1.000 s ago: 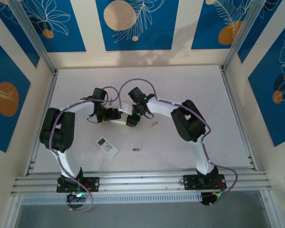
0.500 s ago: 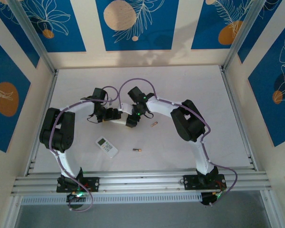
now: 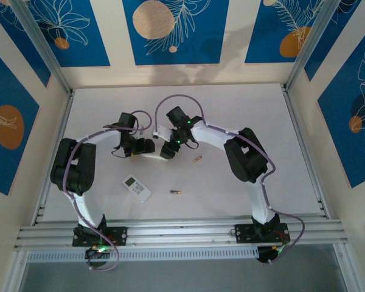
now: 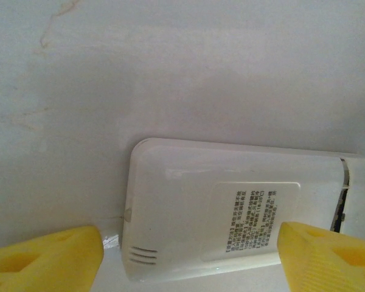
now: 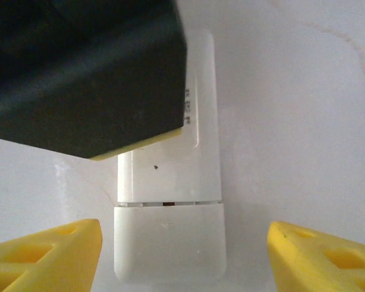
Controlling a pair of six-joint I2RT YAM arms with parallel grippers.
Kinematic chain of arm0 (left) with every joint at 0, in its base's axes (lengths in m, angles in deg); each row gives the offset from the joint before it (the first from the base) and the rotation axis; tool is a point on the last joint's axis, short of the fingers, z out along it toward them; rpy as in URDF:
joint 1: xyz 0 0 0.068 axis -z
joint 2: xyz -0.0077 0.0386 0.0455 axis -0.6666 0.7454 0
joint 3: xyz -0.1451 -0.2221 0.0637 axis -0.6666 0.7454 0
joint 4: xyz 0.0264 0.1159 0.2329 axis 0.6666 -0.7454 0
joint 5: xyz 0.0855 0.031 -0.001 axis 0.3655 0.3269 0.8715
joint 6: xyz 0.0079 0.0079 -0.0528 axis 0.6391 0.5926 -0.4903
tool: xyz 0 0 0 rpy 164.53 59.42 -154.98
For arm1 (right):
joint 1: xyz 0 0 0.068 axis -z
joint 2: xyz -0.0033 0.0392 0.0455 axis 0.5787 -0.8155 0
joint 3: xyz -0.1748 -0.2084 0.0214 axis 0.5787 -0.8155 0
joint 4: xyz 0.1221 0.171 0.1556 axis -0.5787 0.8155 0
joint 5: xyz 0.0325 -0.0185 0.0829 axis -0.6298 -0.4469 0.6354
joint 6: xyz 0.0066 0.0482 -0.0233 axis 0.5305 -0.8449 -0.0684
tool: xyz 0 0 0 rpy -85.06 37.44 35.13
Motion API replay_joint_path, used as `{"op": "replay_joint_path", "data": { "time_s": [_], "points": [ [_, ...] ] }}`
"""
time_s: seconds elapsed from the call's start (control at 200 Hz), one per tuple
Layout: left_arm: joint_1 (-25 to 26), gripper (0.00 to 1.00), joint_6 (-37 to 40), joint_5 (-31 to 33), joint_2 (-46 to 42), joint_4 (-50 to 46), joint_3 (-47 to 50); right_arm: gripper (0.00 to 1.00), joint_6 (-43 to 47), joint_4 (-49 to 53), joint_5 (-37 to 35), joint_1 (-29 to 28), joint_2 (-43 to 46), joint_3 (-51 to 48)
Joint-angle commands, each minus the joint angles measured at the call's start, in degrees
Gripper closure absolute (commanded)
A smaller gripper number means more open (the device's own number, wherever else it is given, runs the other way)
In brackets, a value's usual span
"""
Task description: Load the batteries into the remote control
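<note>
The white remote [image 3: 151, 156] lies near the middle of the worktop [image 3: 243, 109], where the 2 arms meet over it from the left and the right. In the left wrist view it lies back-up [image 4: 231, 207], with a printed label and a small row of vent slots near its rounded end. The left fingers [image 4: 42, 258] stand wide apart: 1 sits just past that rounded end and the other is over the body of the remote, so nothing is clamped between them. Whether either pad touches the plastic I cannot tell.

In the right wrist view the same remote [image 5: 170, 176] runs away from the camera, with a seam crossing it near its close end. The right fingers [image 5: 42, 255] are open, 1 on each side of that end, with bare worktop showing in both gaps. A black, yellow-edged part of the left arm covers the remote's far left portion.

The far battery [image 3: 197, 159] lies on the worktop just right of the arms' meeting point. The near battery [image 3: 175, 192] lies nearer the bases, right of a second remote [image 3: 137, 188] that lies face-up, well apart from both sets of fingers.
</note>
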Motion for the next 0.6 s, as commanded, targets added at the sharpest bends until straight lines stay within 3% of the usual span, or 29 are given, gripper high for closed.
{"op": "replay_joint_path", "data": {
  "time_s": [0.0, 0.26, 0.4, 0.595],
  "points": [
    [0.2, 0.22, -0.5, -2.2, 1.6, 0.1, 2.0, 0.28, -6.2, -2.8, 2.5, 0.6, 3.8, -2.0],
    [0.2, 0.22, -1.1, -2.5, 1.1, 0.5, 2.2, 0.33, -41.1, -9.4, -5.2, 0.8, 7.7, -8.5],
    [0.2, 0.22, -1.2, -2.9, 0.8, 0.4, 2.2, 0.38, -48.5, -10.9, -5.0, 0.7, 7.0, -11.1],
    [0.2, 0.22, -1.7, -3.7, 1.0, 1.1, 2.2, 0.42, -51.2, -6.5, -2.3, 0.4, 2.8, -7.6]
  ]
}}
